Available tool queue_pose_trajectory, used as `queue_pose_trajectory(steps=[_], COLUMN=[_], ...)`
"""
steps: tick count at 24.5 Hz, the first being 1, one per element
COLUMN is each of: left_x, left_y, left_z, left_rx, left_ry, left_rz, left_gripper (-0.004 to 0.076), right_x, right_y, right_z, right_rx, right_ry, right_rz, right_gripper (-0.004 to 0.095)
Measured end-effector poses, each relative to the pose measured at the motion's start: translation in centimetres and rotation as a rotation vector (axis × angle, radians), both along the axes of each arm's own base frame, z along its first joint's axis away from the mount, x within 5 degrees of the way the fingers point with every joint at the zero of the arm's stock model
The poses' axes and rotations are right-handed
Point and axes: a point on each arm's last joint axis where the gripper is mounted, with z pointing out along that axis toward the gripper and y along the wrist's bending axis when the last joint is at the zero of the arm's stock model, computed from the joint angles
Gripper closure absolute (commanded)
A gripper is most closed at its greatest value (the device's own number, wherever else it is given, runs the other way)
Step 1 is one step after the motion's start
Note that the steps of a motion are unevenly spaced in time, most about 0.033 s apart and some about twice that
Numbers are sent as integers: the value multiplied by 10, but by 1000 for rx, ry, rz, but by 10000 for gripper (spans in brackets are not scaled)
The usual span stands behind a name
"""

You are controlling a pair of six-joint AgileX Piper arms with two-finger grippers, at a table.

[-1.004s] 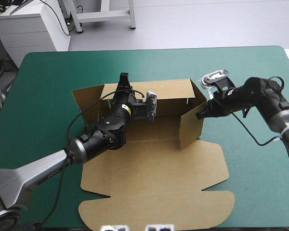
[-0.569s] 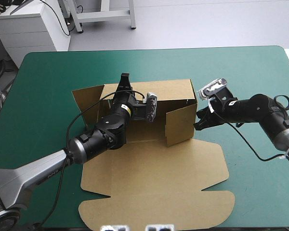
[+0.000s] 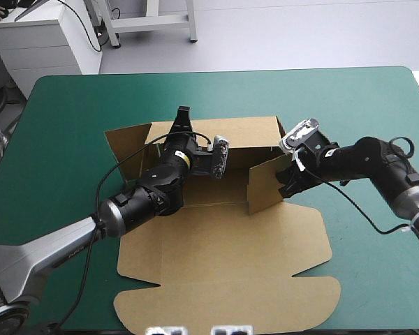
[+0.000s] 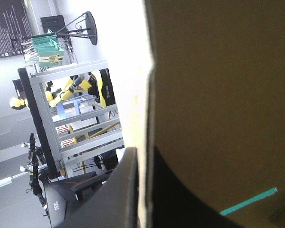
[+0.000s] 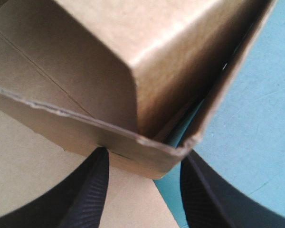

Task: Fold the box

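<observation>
Box: a brown cut sheet, partly raised, in the middle of the teal-green cover. The lid and front panels lie flat on the robot's side of the back wall.
Back wall: upright, its long axis running left to right across the table.
Right side flap: upright, hinged at the back wall's right end and swung inward, so it stands at a slant in front of the back wall.
Left side flap: at the back wall's left end, splayed outward and not yet turned in.
Right gripper: just outside the right side flap and touching it. Its black fingers are spread apart, and the flap's lower corner sits between them without being pinched.
Left gripper: at the top edge of the back wall, toward its left end. Its fingers are all but closed, with the board between them.
Key relation: the flap lies straight ahead of the right gripper, toward the box's middle, so the coming push probably runs leftward along the back wall.
Nearer arm: the right arm for this flap, while the left arm seems to be steadying the back wall.
Writing: none can be seen on the box. A yellow sticker on the left arm is too small to read.
</observation>
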Motion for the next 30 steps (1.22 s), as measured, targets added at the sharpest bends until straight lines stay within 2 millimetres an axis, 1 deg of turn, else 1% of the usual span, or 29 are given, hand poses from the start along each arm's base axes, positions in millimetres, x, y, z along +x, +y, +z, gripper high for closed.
queue_pose_trajectory(steps=[5, 7, 9, 10, 13, 15, 18, 20, 22, 24, 26, 28, 29, 30], left_x=[0, 0, 0, 0, 0, 0, -1, -1, -1, -1, 0, 0, 0, 0], left_y=[0, 0, 0, 0, 0, 0, -1, -1, -1, -1, -1, 0, 0, 0], left_z=[0, 0, 0, 0, -1, 0, 0, 0, 0, 0, 0, 0, 0, 0], left_rx=[1, -1, -1, -3, -10, -15, -20, -23, -24, -25, -25, -25, -26, -26], left_ry=[0, 2, 3, 3, 11, 12, 14, 15, 15, 16, 16, 17, 18, 18], left_rz=[-1, 0, 0, -2, -1, -1, -4, -5, -5, -5, -4, -2, -1, -1], left_gripper=[732, 732, 732, 732, 732, 732, 732, 732, 732, 732, 732, 732, 732, 732], right_x=[0, 1, 2, 3, -1, -3, -5, -6, -8, -7, -7, -6, -6, -6], right_y=[23, 27, 27, 26, 23, 23, 24, 25, 29, 34, 39, 39, 39, 39], right_z=[2, 4, 4, 0, -24, -35, -45, -49, -51, -50, -49, -50, -50, -50], right_rx=[-41, -25, -5, 0, 7, 7, 27, 47, 63, 77, 88, 89, 89, 89], right_ry=[-75, -102, -115, -117, -112, -120, -146, -168, -199, -234, -259, -266, -267, -266], right_rz=[-53, -75, -118, -136, -183, -192, -213, -227, -227, -220, -213, -216, -216, -216], right_gripper=[464, 464, 466, 466, 466, 466, 466, 486, 519, 584, 702, 866, 933, 917])
